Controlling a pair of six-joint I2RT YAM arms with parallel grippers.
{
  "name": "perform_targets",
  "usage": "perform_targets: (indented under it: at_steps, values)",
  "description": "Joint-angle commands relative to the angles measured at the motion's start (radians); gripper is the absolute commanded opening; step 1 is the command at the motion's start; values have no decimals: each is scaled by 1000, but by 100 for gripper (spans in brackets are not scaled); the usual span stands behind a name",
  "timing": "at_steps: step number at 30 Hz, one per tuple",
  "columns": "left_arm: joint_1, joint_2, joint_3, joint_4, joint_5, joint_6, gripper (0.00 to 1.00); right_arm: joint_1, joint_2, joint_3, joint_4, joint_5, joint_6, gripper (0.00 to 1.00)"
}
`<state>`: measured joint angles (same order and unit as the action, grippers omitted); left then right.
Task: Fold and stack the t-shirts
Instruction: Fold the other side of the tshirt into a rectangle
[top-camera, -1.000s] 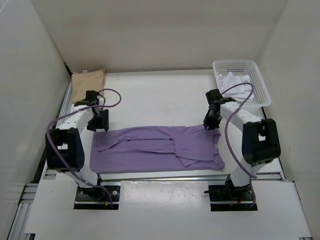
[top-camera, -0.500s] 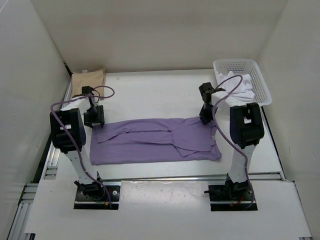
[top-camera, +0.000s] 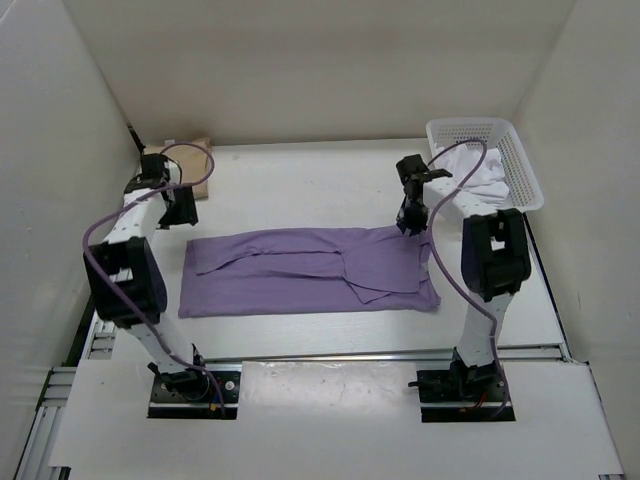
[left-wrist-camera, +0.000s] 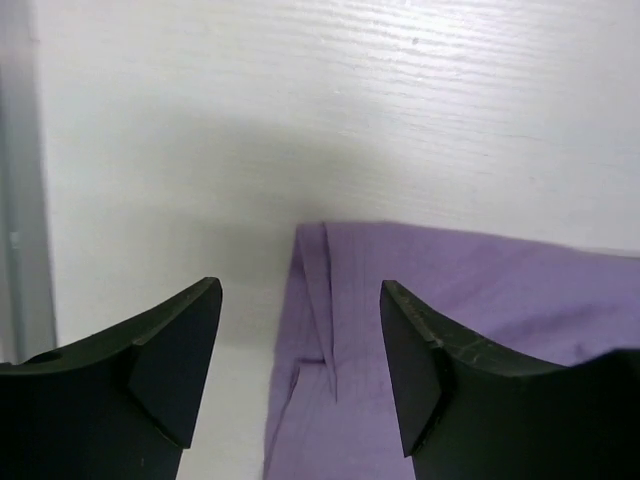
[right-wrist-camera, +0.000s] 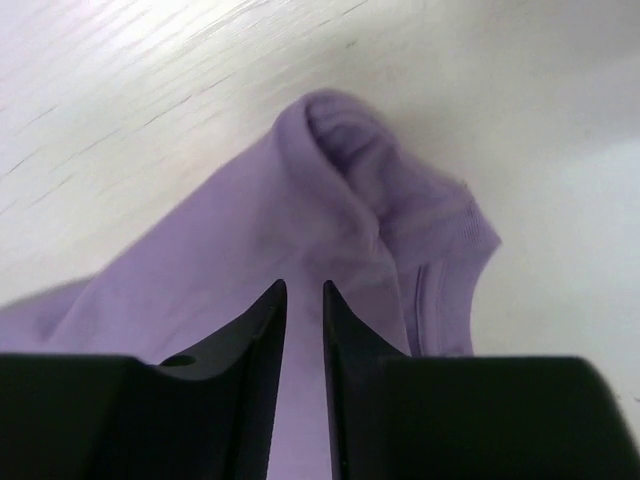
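Observation:
The lavender t-shirt (top-camera: 300, 270) lies flat as a long folded strip across the middle of the table. My left gripper (top-camera: 181, 208) hangs open just beyond its far left corner (left-wrist-camera: 330, 300), and nothing is between the fingers (left-wrist-camera: 170, 350). My right gripper (top-camera: 409, 224) is down at the far right corner, jaws almost together, with purple cloth (right-wrist-camera: 330, 200) in the slit and a bunched fold just past the tips (right-wrist-camera: 303, 285). The tan t-shirt (top-camera: 185, 157) lies folded at the back left. The white t-shirt (top-camera: 478, 172) is crumpled in the basket.
A white perforated basket (top-camera: 524, 165) stands at the back right against the wall. White walls close in the table on three sides. A metal rail (top-camera: 110, 300) runs along the left edge, and both arm bases sit at the near edge.
Both grippers moved away from the bases and drew the lavender shirt's far edge toward the back. The left gripper then opened and lifted off the corner toward the tan shirt.

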<state>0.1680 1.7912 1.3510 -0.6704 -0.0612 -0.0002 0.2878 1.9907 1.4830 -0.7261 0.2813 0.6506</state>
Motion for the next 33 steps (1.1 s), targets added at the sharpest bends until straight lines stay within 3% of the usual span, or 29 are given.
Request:
perform_targets:
  at_steps: [1,5,10,16,20,25,29,33]
  values:
    - [8,-176,-83,-18,21,0,75,28,-159,-24,19,24,-35,26]
    - [-1,-202,-183,-109,90,0,67,37,-265,-111,10,13,-35,29]
    - [-10,-133,-224,-153,187,0,67,37,-371,-286,-13,-57,-26,30]
    - [-44,-73,-214,-133,176,0,67,37,-467,-464,10,-105,17,30]
    - [-55,-36,-205,-133,167,0,61,-18,-489,-547,51,-168,26,30]
    - [-64,-26,-205,-133,167,0,43,-58,-489,-579,76,-192,26,32]
    - [-64,-26,-214,-133,158,0,42,-58,-489,-590,85,-211,17,36]
    - [-64,-26,-224,-124,149,0,42,-58,-489,-610,94,-249,17,34]
